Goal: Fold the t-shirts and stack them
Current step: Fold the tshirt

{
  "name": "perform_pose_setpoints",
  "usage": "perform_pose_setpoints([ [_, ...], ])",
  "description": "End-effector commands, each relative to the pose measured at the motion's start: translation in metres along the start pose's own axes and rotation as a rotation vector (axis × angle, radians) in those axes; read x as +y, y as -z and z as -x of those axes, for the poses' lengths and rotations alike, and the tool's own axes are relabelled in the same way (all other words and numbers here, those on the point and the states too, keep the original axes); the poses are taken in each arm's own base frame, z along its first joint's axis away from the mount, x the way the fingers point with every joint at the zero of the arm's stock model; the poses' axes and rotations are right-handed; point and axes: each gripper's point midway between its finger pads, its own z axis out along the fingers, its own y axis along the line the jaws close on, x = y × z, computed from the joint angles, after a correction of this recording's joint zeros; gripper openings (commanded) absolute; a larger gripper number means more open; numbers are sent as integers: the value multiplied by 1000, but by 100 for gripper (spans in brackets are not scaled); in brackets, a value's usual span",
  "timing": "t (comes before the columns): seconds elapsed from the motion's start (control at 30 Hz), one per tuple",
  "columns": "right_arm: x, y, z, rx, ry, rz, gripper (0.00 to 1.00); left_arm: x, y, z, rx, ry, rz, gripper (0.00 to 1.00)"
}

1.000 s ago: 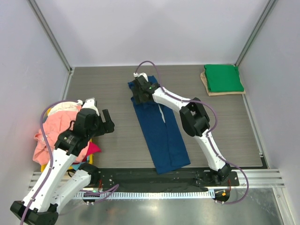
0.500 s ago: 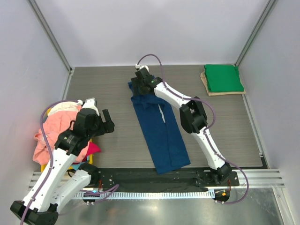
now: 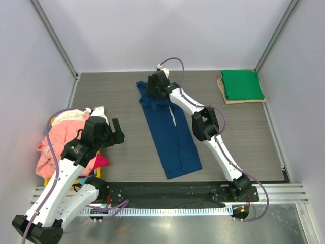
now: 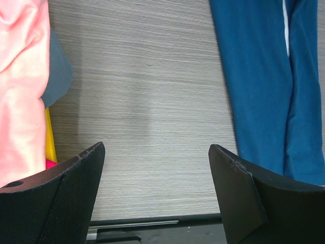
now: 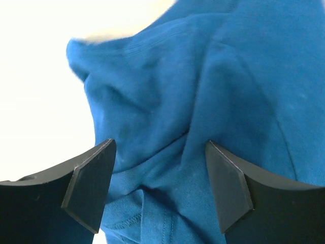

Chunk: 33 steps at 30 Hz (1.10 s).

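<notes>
Navy blue cotton t-shirt (image 3: 175,137) lay mid-surface, already folded lengthwise into a long narrow strip. Its long axis ran from the far end, a little left of centre, down to the near end, a little right of centre. A white strip showed along the fold seam.

Right pincer (image 3: 154,86) was stretched out over the strip's far end, where the cloth was rumpled. The right arm was plainly the nearer one to that end, and its links lay along the shirt's right side. In the right wrist view the jaws stood wide apart, with bunched blue fabric filling the gap beyond them. Nothing was pinched between the pads. I could not tell whether the tips pressed on the cloth or hung just above it.

I judged the next fold to be far end onto near end, so the pull would run down the strip's length toward the bases.

Left pincer (image 3: 118,133) was spread wide and empty, hanging over the bare grey wood-grain surface (image 3: 111,96) between the navy strip and the heap at left.

That heap held the salmon pink tee (image 3: 56,142), with a cream-white tee (image 3: 66,117) on its far side and a magenta tee (image 3: 101,161) at its near edge. All were unfolded.

A plain green tee (image 3: 242,84), folded square, sat on a folded tan tee (image 3: 223,94) in the far right corner, well away from both pincers.
</notes>
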Motion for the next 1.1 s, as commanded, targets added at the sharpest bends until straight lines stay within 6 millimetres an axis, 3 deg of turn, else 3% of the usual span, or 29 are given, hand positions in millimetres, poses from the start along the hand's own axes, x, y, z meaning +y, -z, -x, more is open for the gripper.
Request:
perform_pose_setpoints([
  [0.0,-102,-27,22,-97,-299,-248,76,-5,0,9,-27,-11,-19,84],
  [0.03,-127,-28,37,-139,-402,-287,76,-4,0,9,-25,-11,-15,84],
  [0.1,-146,-27,55,-206,-465,-325,75,-5,-2,7,-14,-14,-13,84],
  [0.2,-149,-19,79,-253,-519,-305,76,-5,-4,6,-4,-17,-13,84],
  [0.27,-130,-19,88,-253,-502,-211,80,-6,-4,7,-5,-17,-15,84],
  [0.4,-71,0,110,-208,-432,37,90,-7,-3,9,-16,-7,-19,84],
  [0.43,-45,15,118,-172,-397,148,95,-8,-2,11,-21,4,-23,84],
  [0.53,-8,45,129,-155,-275,270,100,-15,-7,2,14,47,-53,83],
  [0.57,6,68,134,-136,-223,319,100,-26,-11,4,7,96,-95,82],
  [0.63,14,95,139,-125,-183,333,100,-42,-24,-7,34,144,-177,81],
  [0.67,15,124,143,-120,-167,321,100,-46,-28,-9,39,192,-192,81],
  [0.7,10,137,143,-122,-135,299,100,-52,-33,-15,60,209,-223,81],
  [0.77,-2,165,137,-115,-115,236,100,-63,-48,-26,93,231,-256,80],
  [0.83,-29,204,124,-116,-105,127,100,-75,-61,-38,132,221,-274,80],
  [0.87,-56,205,83,-24,-112,37,100,-80,-64,-42,144,215,-285,80],
  [0.9,-65,237,91,-77,-120,-15,100,-85,-68,-46,157,213,-288,80],
  [0.93,-76,245,76,-51,-141,-50,100,-96,-72,-50,161,197,-317,80],
  [0.97,-102,246,30,39,-150,-129,100,-99,-80,-60,193,190,-305,80],
  [1.0,-106,268,25,25,-165,-139,100,-103,-86,-67,213,195,-302,80],
  [1.03,-114,274,7,54,-193,-158,99,-111,-89,-72,221,191,-323,80],
  [1.07,-134,278,-36,132,-195,-204,98,-112,-97,-83,254,188,-311,79],
])
